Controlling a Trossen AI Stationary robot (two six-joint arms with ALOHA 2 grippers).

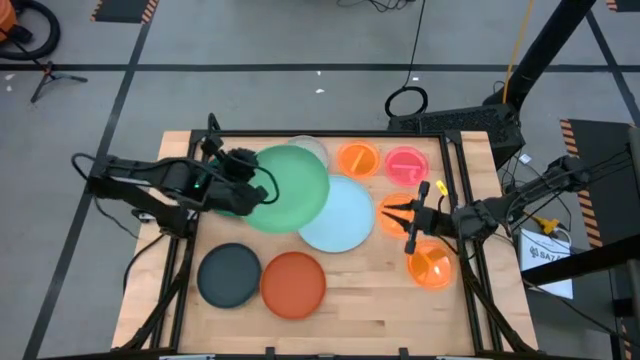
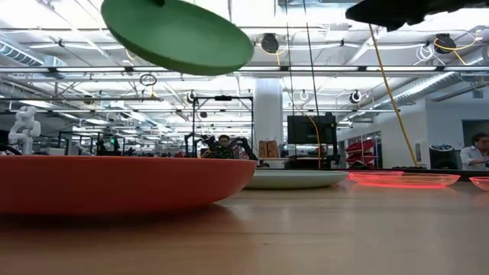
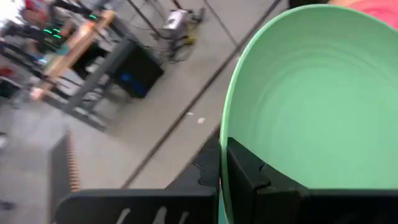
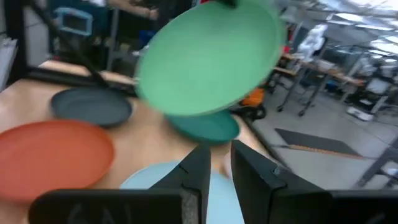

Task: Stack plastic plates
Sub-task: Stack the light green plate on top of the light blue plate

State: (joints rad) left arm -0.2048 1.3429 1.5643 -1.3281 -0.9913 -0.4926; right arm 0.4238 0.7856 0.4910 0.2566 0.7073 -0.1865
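Note:
My left gripper (image 1: pixel 245 185) is shut on the large light green plate (image 1: pixel 292 187), held up above the table's far left; the plate also shows high in the low view (image 2: pixel 176 34), tilted. Below it lies the dark green plate (image 4: pixel 205 126). The light blue plate (image 1: pixel 342 215) lies beside it at the middle. My right gripper (image 1: pixel 392 213) is open and empty, above a small orange divided plate (image 1: pixel 400 203) at the right. The dark grey plate (image 1: pixel 228 276) and the rust-orange plate (image 1: pixel 293 284) lie at the near left. My left gripper pinches the light green plate's rim (image 3: pixel 221 143) on the plate's left side, one finger on the upper face and one beneath. The fingers come nearly level from the table's left. The plate is lifted clear of the table and tilted.
A beige plate (image 1: pixel 312 148), an orange divided plate (image 1: pixel 357 158) and a pink divided plate (image 1: pixel 405 164) lie along the far edge. Another orange divided plate (image 1: pixel 432 268) lies just nearer than the right gripper. Bare wood shows at the near right.

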